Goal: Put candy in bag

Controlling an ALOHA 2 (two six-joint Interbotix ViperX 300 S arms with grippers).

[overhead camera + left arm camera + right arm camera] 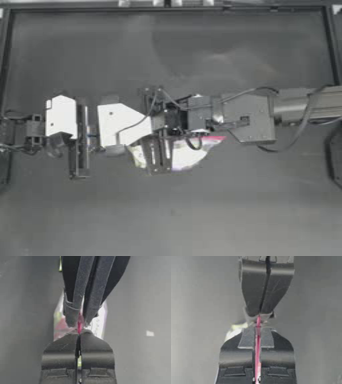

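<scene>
**Bag pinched at its seal by both grippers, candy barely in sight**

Though hard to judge from above, seems late in the task: clear plastic zip bag with the pink-red seal strip held up at mid-table, between and under the two arms, colourful contents showing through. Small yellow-green wrapped candy glimpsed only as a sliver past the right arm's jaws in the left wrist view; cannot tell whether inside the bag or behind it. Possibly only closing or releasing left.

Starting at the left: left gripper with jaws pressed together, pink strip caught between the tips. Moving right: right gripper likewise clamped, pink strip running down the slit between its pads. Tips of the two grippers nearly touching, facing each other along the same seal edge.
</scene>
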